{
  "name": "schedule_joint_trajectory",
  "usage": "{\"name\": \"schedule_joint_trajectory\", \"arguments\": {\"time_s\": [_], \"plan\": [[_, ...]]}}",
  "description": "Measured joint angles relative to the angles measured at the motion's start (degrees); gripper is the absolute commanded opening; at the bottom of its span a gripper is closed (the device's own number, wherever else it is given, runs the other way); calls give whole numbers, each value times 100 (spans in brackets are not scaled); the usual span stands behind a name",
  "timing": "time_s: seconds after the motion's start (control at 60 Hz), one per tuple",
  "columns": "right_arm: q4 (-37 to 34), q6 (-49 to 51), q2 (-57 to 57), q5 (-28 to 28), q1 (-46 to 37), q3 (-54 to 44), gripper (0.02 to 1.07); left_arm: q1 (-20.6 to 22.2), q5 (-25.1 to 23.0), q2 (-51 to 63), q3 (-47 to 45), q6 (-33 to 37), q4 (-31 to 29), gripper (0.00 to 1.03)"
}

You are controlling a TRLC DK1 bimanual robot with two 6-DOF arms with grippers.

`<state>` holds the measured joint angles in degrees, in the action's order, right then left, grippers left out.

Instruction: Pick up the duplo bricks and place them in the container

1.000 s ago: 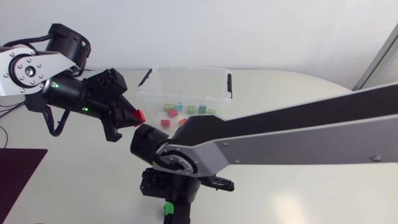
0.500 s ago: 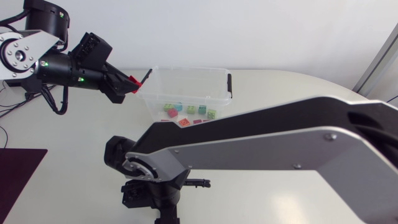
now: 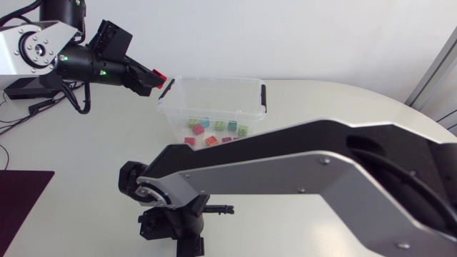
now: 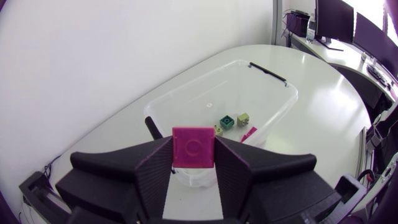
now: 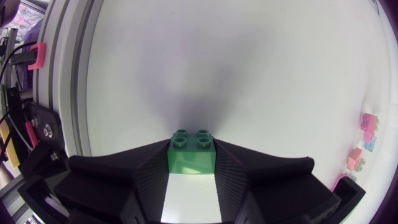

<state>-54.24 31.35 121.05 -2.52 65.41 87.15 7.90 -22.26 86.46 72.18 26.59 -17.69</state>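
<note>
Red brick [image 3: 161,76] nearer container [image 3: 214,96], perhaps overhead

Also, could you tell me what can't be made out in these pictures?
- Head view: the green brick, hidden beneath the right arm.
- Head view: the container's nearest bricks, partly covered by that arm.
- Left wrist view: part of the container's near wall, behind the red brick.

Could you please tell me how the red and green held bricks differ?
The red brick, in the left end effector, faces its camera with a flat ringed side; the green brick, in the right end effector, shows four studs. The red brick hangs by the container, the green brick over table. Both are gripped from two sides.
</note>
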Motion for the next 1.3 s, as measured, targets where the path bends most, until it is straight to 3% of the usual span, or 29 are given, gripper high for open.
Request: {"name": "schedule_joint_trajectory", "arguments": {"time_s": [0.317,0.367,0.417,0.5,0.8,1.1,1.3], "plan": [[-111,-393,-1873,-157,-151,-664,28,286,-2,1373,951,-573,376,37],[-118,-446,-2061,-175,-197,-743,28,310,-2,1528,1082,-649,435,48],[-146,-485,-2249,-177,-293,-798,28,350,0,1705,1193,-739,522,73],[-155,-551,-2529,-216,-568,-815,28,428,7,1919,1370,-756,584,98],[-42,-660,-2999,-214,-1832,-337,28,396,396,1941,1259,-758,651,98],[1115,-1040,-2522,-57,-2761,518,28,-96,1196,157,-518,-702,1250,98],[1766,-1318,-1698,4,-3121,898,28,-411,1338,-890,-1473,-455,1399,98]]}}
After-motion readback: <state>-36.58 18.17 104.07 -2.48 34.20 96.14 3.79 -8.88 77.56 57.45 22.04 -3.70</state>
